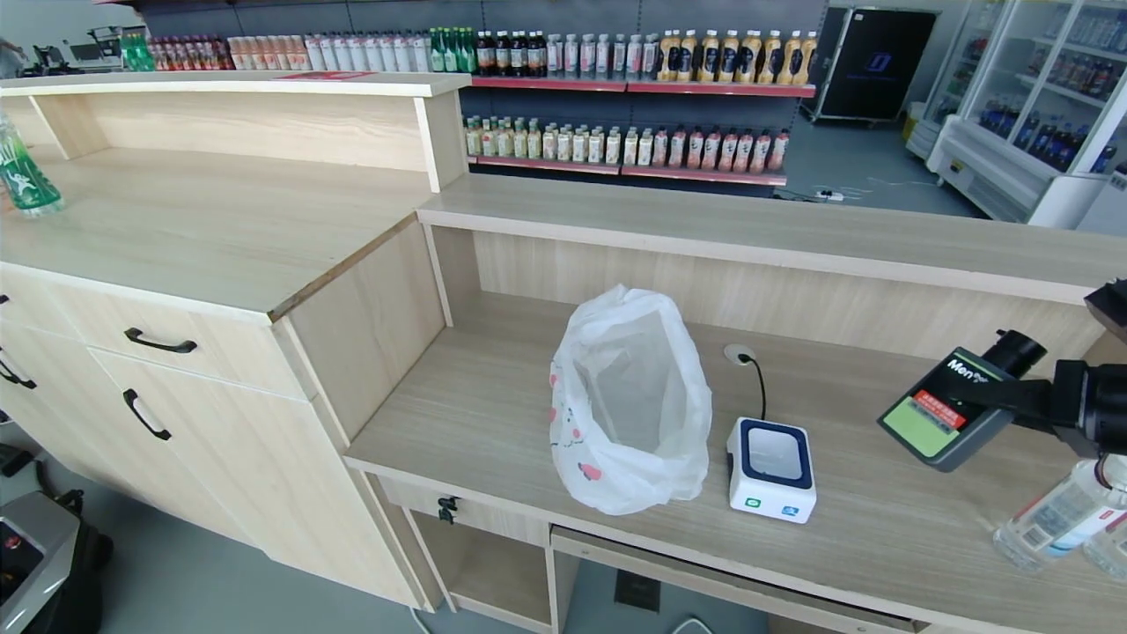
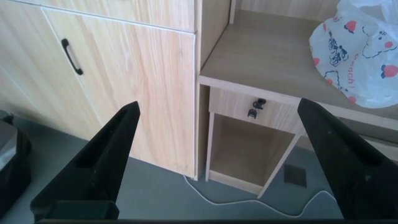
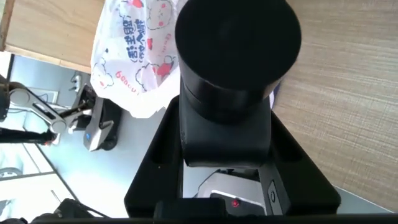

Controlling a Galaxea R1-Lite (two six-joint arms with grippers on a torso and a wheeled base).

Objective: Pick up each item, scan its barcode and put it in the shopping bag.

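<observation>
My right gripper is shut on a dark bottle with a black cap and a green and red label. It holds the bottle tilted above the counter, to the right of the white barcode scanner. In the right wrist view the bottle's black cap sits between the gripper's two black fingers, with the scanner beyond it. The white shopping bag stands open just left of the scanner. My left gripper hangs open and empty over the floor, in front of the cabinet.
Clear plastic bottles stand at the counter's right front edge. A green bottle stands on the higher counter at far left. The scanner's cable runs to a hole in the counter. Cabinet doors and a drawer lock face the left gripper.
</observation>
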